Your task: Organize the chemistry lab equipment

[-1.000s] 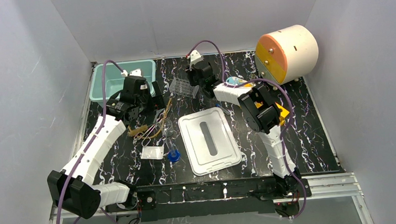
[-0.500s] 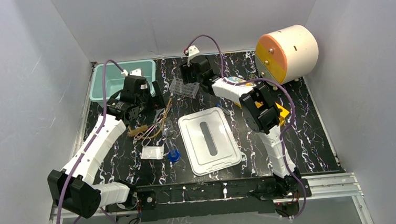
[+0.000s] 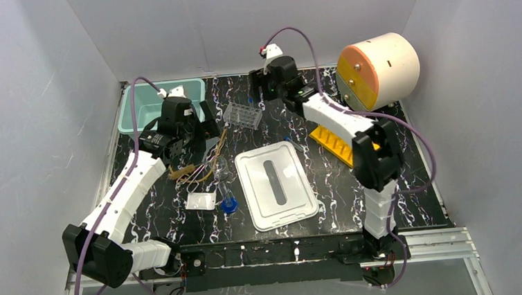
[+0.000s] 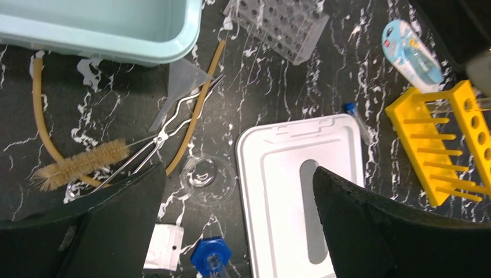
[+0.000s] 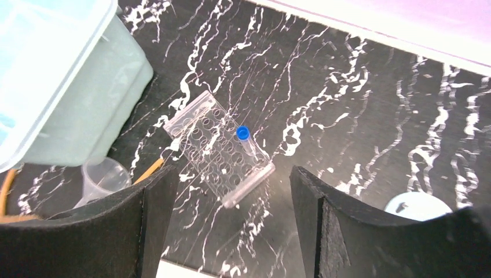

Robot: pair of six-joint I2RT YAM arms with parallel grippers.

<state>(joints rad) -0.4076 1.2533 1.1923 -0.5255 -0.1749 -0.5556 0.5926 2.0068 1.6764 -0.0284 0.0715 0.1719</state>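
My right gripper point(image 3: 261, 94) hangs open above the clear tube rack point(image 5: 215, 155), with nothing between its fingers. One blue-capped tube point(image 5: 245, 139) stands in that rack. My left gripper point(image 4: 237, 172) is open too, high over a clear round dish point(image 4: 207, 178) and the edge of the white lid point(image 4: 289, 145). Below it lie tan tubing point(image 4: 39, 110), a brush point(image 4: 81, 165), metal tongs point(image 4: 173, 121), a clear funnel point(image 4: 182, 81), a blue-capped flask point(image 4: 210, 256), a white packet point(image 4: 163, 255) and a loose blue-capped tube point(image 4: 359, 120). The yellow rack point(image 3: 333, 142) lies to the right.
A teal bin point(image 3: 146, 105) stands at the back left, close to the left wrist. The big cream drum point(image 3: 381, 69) fills the back right corner. A blue-and-white packaged item point(image 4: 412, 55) lies behind the yellow rack. The white lid point(image 3: 275, 185) takes up the middle.
My right gripper has opened and pulled up above the clear rack. Its arm has stretched out, uncovering the yellow rack. The left arm has barely moved.
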